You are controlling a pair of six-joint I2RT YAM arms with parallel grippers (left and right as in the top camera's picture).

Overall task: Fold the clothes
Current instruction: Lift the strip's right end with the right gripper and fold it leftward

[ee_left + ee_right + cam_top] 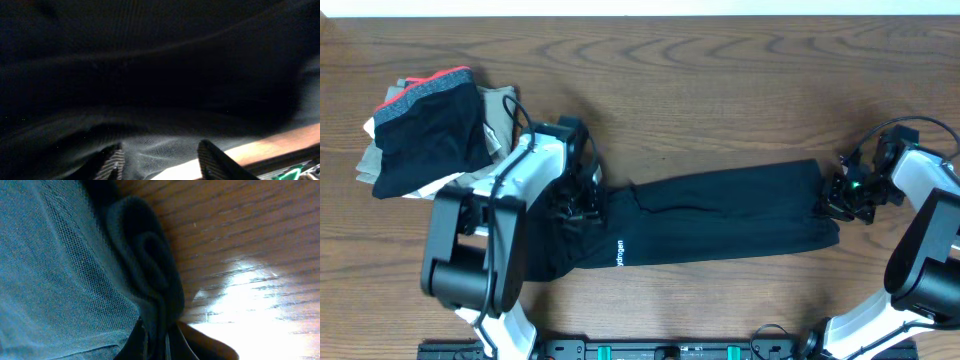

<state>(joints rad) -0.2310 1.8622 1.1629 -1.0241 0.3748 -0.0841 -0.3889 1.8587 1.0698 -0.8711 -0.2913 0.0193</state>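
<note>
- Two grippers are working at the two ends of the clothes (720,215), which are lying stretched at full length across the middle of the table (720,80), with the white logo (620,252) facing up near the front edge.
- The right gripper (842,195) is clenching the rolled hem at the right end. In its wrist view the fingers (145,342) are pressing together on the fold of fabric.
- The left gripper (575,200) is sitting low over the left end with its fingers (114,162) standing apart. Cloth is lying between them, but they are not pinching it as far as I can see, so I am reading it as released.
- I am judging that the fold is only beginning, because the clothes are only doubled lengthwise so far.
- To do this step well, I am thinking the right end should rise just clear of the wood and travel toward the left end, so that the edges are meeting squarely.
- The fabric is looking soft and thin, and only the hem is being held. A fast pull is risking a slip, or dragging the whole garment sideways.
- A pile (425,125) of other garments is lying at the far left, close to the left arm but apart from the clothes.
- The left arm is covering the left end from above, so it is standing in the way of the incoming half.
</note>
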